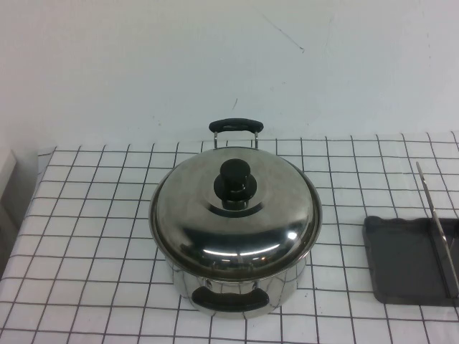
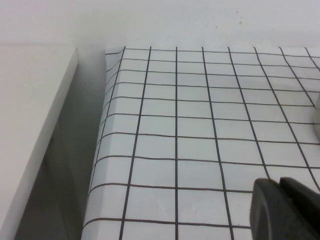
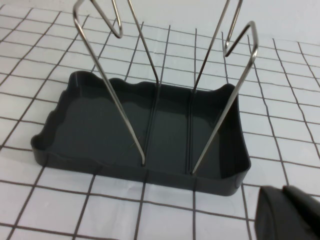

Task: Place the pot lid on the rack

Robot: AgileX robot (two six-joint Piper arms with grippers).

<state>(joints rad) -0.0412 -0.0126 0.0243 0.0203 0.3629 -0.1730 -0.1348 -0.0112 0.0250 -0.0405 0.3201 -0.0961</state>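
Note:
The pot lid (image 1: 247, 218), shiny domed steel with a black knob (image 1: 236, 180), sits on the steel pot (image 1: 287, 287) in the middle of the checked cloth. The rack (image 1: 401, 261), a dark grey tray with an upright wire stand (image 1: 435, 222), stands empty to the right of the pot. It fills the right wrist view (image 3: 100, 120). My right gripper (image 3: 285, 212) is shut and empty, just outside the tray's near corner. My left gripper (image 2: 280, 205) is shut and empty over bare cloth near the table's left edge. Neither gripper shows in the high view.
The white-and-black checked cloth (image 1: 93, 236) covers the table. A white wall stands behind. A white ledge (image 2: 30, 125) runs along the left beyond the cloth's edge (image 2: 97, 165), with a gap between them. The pot's two black handles (image 1: 236, 125) point back and front.

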